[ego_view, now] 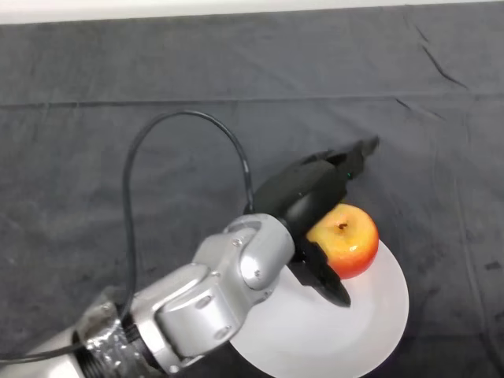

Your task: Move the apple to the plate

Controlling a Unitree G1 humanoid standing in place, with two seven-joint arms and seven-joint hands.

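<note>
Head view, looking down at a table w/ dark cloth (118, 118). Silver-grey left arm (213, 291) comes in from lower left and reaches toward the right. Its black hand (311, 197) is at the apple (346, 240): fingers stretch along the apple's far side, past it, while the thumb (323, 276) sits on the near side, below it. The apple is between thumb and fingers, but the hand is open round it, not gripping it.

Apple: red-yellow, stem dimple facing up, just right of the palm. It sits over the upper edge of the plate (370, 331), a plain white round one lying below and right of the hand. It rests on the plate.

Judgement: task approx. done or in its last step. The apple is close to the rim, so it could roll off onto the cloth.
</note>
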